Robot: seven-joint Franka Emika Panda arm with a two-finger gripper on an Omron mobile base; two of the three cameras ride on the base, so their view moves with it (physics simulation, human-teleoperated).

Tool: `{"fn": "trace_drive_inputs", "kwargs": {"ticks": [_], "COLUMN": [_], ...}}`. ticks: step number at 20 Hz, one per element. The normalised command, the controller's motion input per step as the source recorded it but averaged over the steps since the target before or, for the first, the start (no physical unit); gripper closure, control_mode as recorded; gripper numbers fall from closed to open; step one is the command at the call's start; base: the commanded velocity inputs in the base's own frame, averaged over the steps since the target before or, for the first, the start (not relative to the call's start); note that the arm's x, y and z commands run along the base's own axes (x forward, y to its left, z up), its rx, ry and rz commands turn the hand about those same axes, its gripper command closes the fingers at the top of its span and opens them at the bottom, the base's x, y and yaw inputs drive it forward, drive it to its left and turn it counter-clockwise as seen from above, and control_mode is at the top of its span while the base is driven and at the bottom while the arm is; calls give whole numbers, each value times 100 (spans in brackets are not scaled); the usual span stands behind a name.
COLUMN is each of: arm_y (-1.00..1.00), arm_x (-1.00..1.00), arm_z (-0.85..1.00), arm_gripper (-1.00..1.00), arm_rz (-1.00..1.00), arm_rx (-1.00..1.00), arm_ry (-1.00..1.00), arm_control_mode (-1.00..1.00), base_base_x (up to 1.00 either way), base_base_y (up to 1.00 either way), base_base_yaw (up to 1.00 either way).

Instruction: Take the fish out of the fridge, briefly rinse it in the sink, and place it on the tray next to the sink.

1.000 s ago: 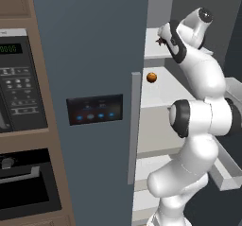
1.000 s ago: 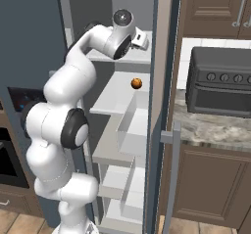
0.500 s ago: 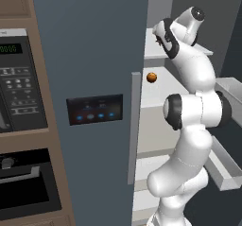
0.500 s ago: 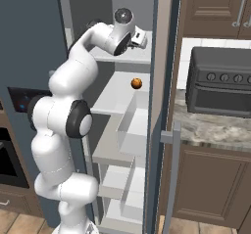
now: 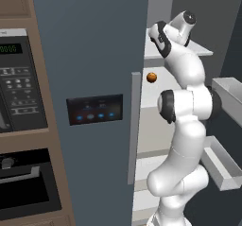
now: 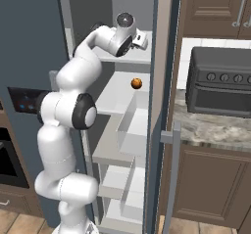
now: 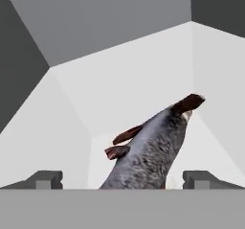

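The slate-blue fridge [image 5: 90,50] stands open, white shelves showing beside its shut door. My arm reaches into the top shelf [image 6: 131,59], the hand [image 6: 128,31] right up at that level. In the hand view the fish [image 7: 153,146] lies on the white shelf floor, grey-bodied with dark reddish fins, its tail pointing away toward the back corner. My gripper [image 7: 122,177] is open, one fingertip [image 7: 44,178] on either side of the fish's near end, wide apart, with gaps on both sides.
A small orange ball [image 5: 151,77] rests on the shelf below. Door bins [image 5: 226,91] jut out on the right. A black wall oven [image 5: 19,92] sits left of the fridge; a dark countertop oven [image 6: 220,88] stands on the marbled counter [image 6: 211,130].
The hand has pushed deeper into the top shelf and the upper arm has swung closer to the fridge opening. The orange ball has not moved.
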Motion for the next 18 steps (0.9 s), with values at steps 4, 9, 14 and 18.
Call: {"fn": "trace_drive_inputs", "kwargs": {"ticks": [4,9,14,18], "arm_y": [0,0,0,2], "arm_x": [56,23,0,-6], "arm_z": [-7,-13,0,0], "arm_gripper": [-100,100,100,100], "arm_rz": [0,0,0,0], "arm_rx": [-4,0,0,0], "arm_ry": [0,4,0,0], "arm_control_mode": [-100,-100,-100,-100], "base_base_x": [0,0,0,0], "base_base_y": [0,0,0,0], "base_base_yaw": [0,0,0,0]}}
